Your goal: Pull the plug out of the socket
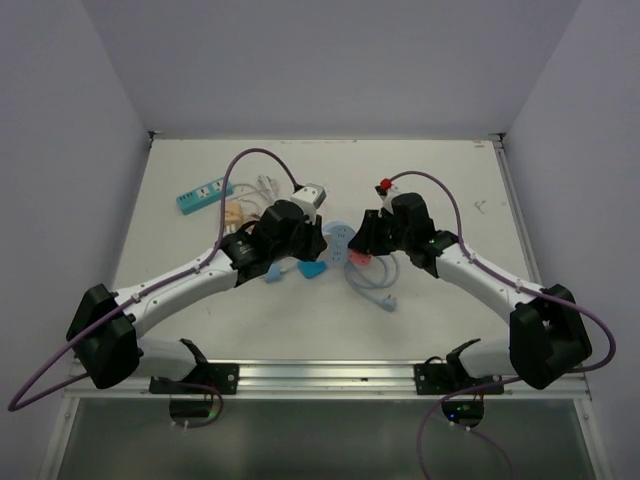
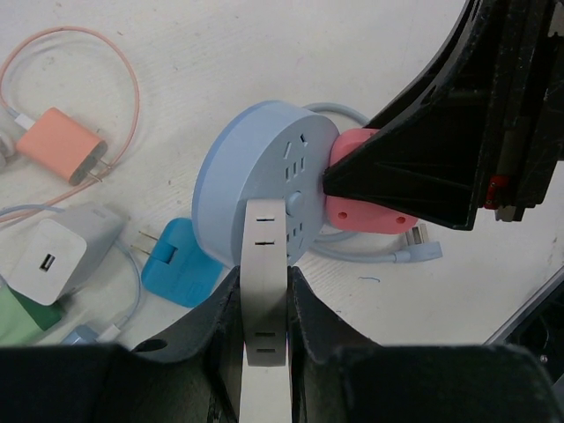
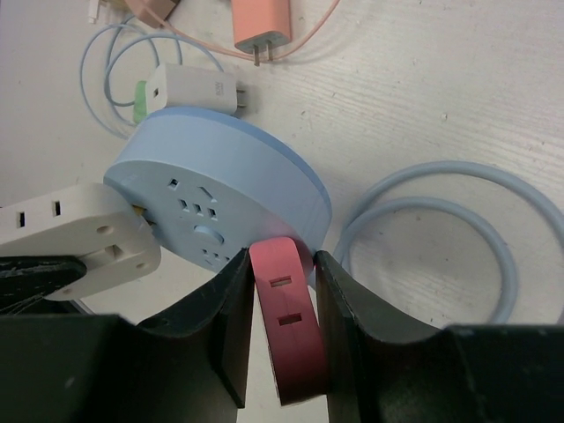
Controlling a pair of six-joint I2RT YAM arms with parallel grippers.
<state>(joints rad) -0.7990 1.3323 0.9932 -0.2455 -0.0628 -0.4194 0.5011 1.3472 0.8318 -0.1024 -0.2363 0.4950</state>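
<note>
A round light-blue socket [image 1: 338, 238] sits tilted between my two grippers; it also shows in the left wrist view [image 2: 256, 172] and the right wrist view [image 3: 225, 185]. My left gripper [image 2: 264, 278] is shut on a white plug [image 2: 264, 300] that sits against the socket's face, also seen in the right wrist view [image 3: 75, 233]. My right gripper [image 3: 282, 264] is shut on a pink-red plug [image 3: 286, 326] at the socket's opposite rim, which also shows in the left wrist view [image 2: 366, 185]. In the top view the left gripper [image 1: 306, 238] and right gripper [image 1: 366, 240] flank the socket.
A blue charger [image 2: 176, 264], a white USB charger [image 2: 57, 256] and a salmon charger with its cable [image 2: 66, 145] lie left of the socket. A light-blue cable coil [image 3: 441, 238] lies to its right. A teal power strip [image 1: 200, 195] lies at the back left.
</note>
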